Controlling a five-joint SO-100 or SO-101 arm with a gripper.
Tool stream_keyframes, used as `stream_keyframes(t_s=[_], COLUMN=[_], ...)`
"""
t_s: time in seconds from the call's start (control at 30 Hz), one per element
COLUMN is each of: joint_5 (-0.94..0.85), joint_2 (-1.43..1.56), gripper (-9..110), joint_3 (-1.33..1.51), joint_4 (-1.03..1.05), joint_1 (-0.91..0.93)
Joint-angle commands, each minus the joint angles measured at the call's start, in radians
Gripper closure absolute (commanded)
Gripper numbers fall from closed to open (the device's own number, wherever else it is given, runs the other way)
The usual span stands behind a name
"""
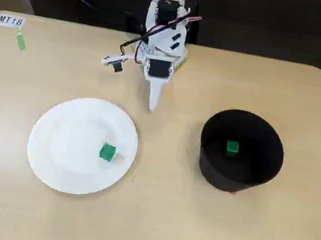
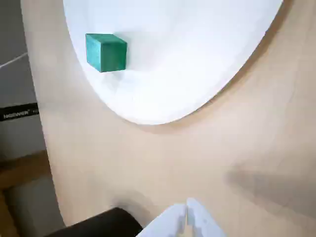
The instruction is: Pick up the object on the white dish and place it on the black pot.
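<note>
In the fixed view a pale wooden surface (image 1: 150,217) carries two containers; on the left lies the white dish (image 1: 65,153), a round paper plate, and on its right part, near the rim, sits the object (image 1: 107,152), a tiny green cube, with the rest of the plate bare; on the right, well apart from the plate, stands the black pot (image 1: 238,170), straight-walled and narrower than the plate, and inside it on the floor lies a second green cube (image 1: 232,147); the arm (image 1: 163,28) stands at the far edge of the surface, between the two containers and farther back, and its hand (image 1: 153,101) points down toward the near side, the white fingers pressed together into one taper and holding nothing, its tip apart from the plate's far rim; a small label (image 1: 10,21) lies at the far left corner. In the wrist view the plate (image 2: 197,59) fills the upper part, with the green cube (image 2: 106,52) resting on it toward the left, close to the rim; the closed fingertips of the hand (image 2: 186,217) enter from the lower edge over bare wood, clear of the plate; a dark curved shape at the lower left may be the pot's wall, though I cannot tell.
</note>
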Motion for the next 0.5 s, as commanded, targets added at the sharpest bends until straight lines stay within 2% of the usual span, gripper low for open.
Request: stream_keyframes(t_s=[0.0, 0.47], joint_5=[0.008, 0.023], joint_2=[0.114, 0.114], gripper=[101, 101], joint_3=[-0.04, -0.031], joint_4=[0.012, 0.015], joint_1=[0.0, 0.006])
